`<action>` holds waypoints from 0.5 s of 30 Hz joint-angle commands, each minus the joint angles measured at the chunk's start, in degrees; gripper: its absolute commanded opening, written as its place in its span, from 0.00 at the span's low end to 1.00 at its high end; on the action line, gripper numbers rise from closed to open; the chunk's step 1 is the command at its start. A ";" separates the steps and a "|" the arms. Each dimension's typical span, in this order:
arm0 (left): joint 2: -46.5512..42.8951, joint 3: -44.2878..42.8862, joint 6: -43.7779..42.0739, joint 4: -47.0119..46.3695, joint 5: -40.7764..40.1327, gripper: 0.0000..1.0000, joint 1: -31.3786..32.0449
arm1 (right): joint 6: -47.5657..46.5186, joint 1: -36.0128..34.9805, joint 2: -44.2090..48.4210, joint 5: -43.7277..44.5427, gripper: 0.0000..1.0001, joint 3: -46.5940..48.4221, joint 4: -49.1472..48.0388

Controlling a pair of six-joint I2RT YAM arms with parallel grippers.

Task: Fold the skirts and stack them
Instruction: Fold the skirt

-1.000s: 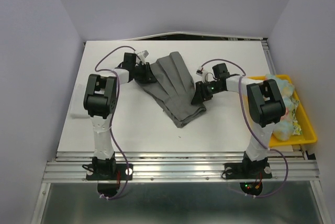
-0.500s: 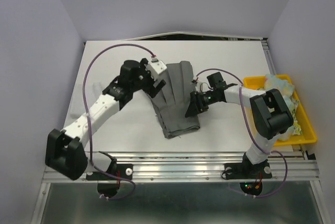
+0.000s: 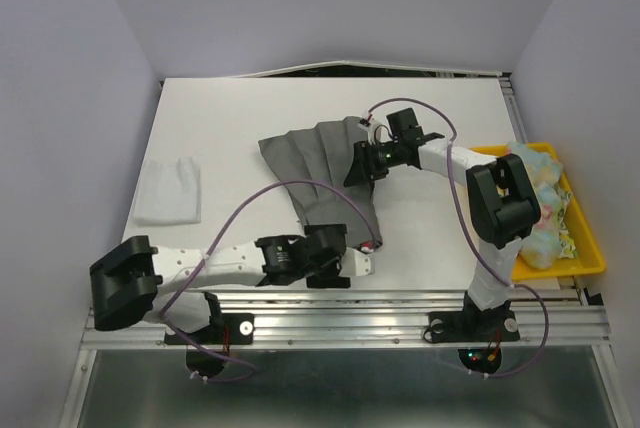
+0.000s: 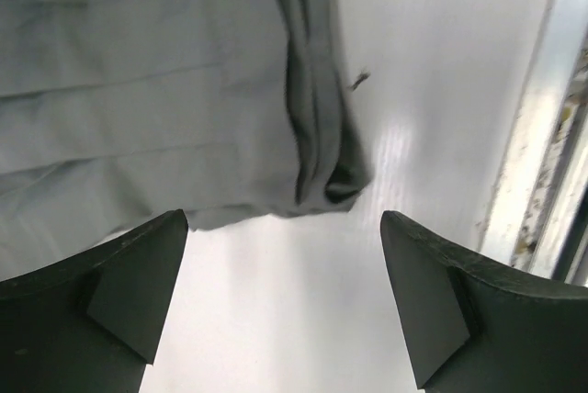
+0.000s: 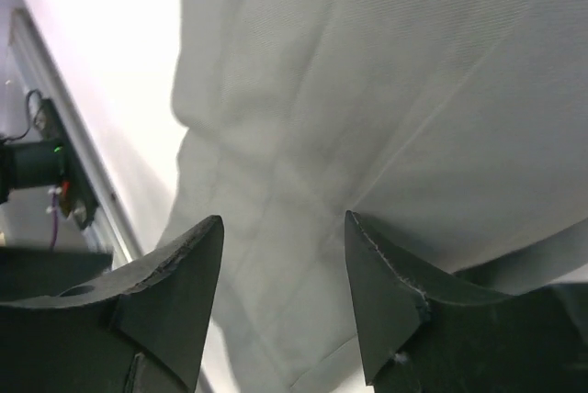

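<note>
A dark charcoal grey skirt (image 3: 322, 176) with pleat lines lies spread in the middle of the table, its narrow end reaching toward the front edge. My left gripper (image 3: 352, 266) lies low by the front edge, just short of that end. It is open, and in the left wrist view (image 4: 285, 218) only bare table shows between its fingers, with the skirt's bunched corner (image 4: 323, 177) ahead. My right gripper (image 3: 366, 162) hovers over the skirt's far right part. Its jaws stand apart above the grey cloth (image 5: 303, 90) with nothing pinched. Pale pastel skirts (image 3: 540, 198) lie heaped at the right.
A yellow tray (image 3: 592, 258) at the right edge holds the pastel heap. A folded white cloth (image 3: 168, 191) lies at the left of the table. The metal rail (image 3: 350, 300) runs along the front edge close to my left arm.
My left arm has swung from the skirt's far left side down to the front edge and opened wide. The skirt now spreads further left. My right gripper moved toward the far side.
</note>
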State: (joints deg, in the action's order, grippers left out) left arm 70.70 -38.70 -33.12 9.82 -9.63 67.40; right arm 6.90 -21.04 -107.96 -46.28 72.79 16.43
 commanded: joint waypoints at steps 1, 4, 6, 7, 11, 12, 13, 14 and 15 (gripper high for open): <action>6.36 -5.59 8.50 -0.24 -7.50 0.98 6.15 | -1.10 0.30 -4.52 3.57 0.58 4.89 -2.80; 9.97 -7.44 9.39 -1.38 -8.56 0.95 8.80 | -0.13 0.30 -6.38 3.57 0.54 5.60 -5.96; 13.75 -8.67 9.66 -2.17 -8.04 0.90 9.60 | -0.04 0.30 -8.39 3.48 0.53 6.13 -7.10; 15.25 -9.02 9.74 -2.35 -8.13 0.88 9.68 | -0.30 0.30 -9.19 3.65 0.52 6.13 -7.46; 23.15 -11.22 9.92 -2.26 -9.00 0.79 9.69 | -1.62 0.30 -11.57 5.41 0.51 4.55 -8.60; 24.13 -11.31 9.83 -2.61 -9.79 0.77 9.68 | -1.97 0.30 -11.92 5.59 0.50 4.20 -8.60; 25.70 -11.14 9.49 -4.01 -11.97 0.75 9.60 | -2.41 0.30 -12.27 5.94 0.49 3.41 -8.69; 26.50 -10.79 9.22 -4.63 -13.04 0.74 9.51 | -2.76 0.30 -12.36 5.94 0.49 2.97 -8.60; 27.21 -10.44 9.04 -4.99 -13.57 0.71 9.25 | -3.20 0.30 -12.71 6.03 0.47 2.18 -8.43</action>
State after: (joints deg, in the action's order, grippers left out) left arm 94.30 -49.76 -24.73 5.78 -18.81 77.08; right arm 6.50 -20.97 -119.00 -43.27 76.16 10.15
